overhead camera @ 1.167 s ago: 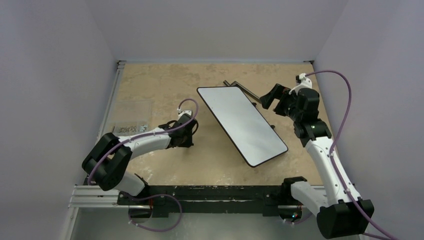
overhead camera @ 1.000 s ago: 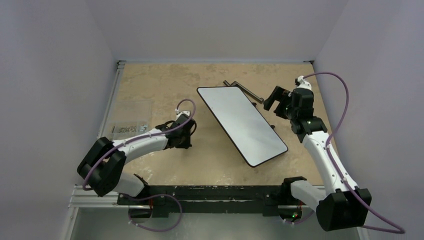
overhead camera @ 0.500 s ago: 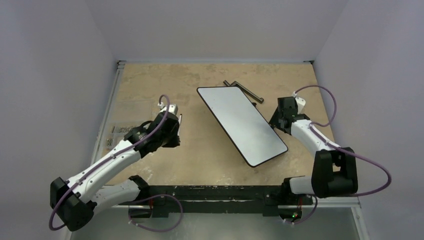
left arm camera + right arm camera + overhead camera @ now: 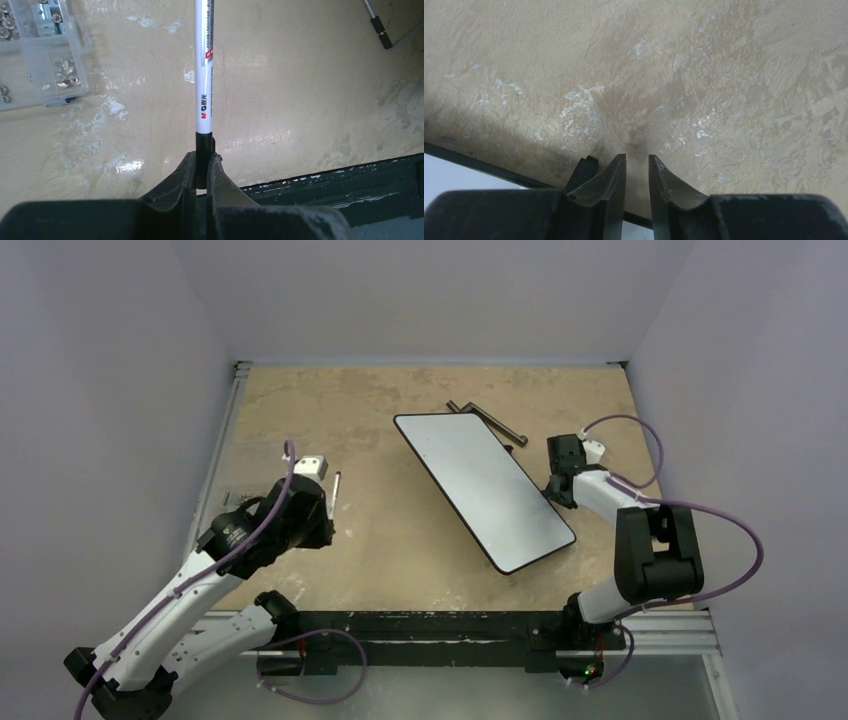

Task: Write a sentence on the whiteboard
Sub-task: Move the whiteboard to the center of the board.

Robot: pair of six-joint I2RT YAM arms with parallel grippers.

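The whiteboard [image 4: 485, 490] lies at a slant in the middle of the table, white with a thin black frame. Its face is blank; the sentence is not in view. My left gripper [image 4: 324, 518] [image 4: 203, 157] hovers left of the board, shut on the black end of a white marker [image 4: 204, 75] [image 4: 333, 490], which points away from it. My right gripper [image 4: 552, 492] [image 4: 637, 157] is low at the board's right edge. Its jaws stand a narrow gap apart with table and the board's edge showing between them. The board's frame [image 4: 494, 170] and a small black foot [image 4: 583, 172] lie just beside the left finger.
A clear plastic box of screws [image 4: 40, 55] [image 4: 235, 498] sits at the table's left edge. A dark metal rod [image 4: 487, 420] [image 4: 376, 22] lies behind the board. The black base rail [image 4: 420, 625] runs along the near edge.
The left arm drew back toward the near left with the marker. The right arm folded down to the board's right edge, and its jaws narrowed from wide open.
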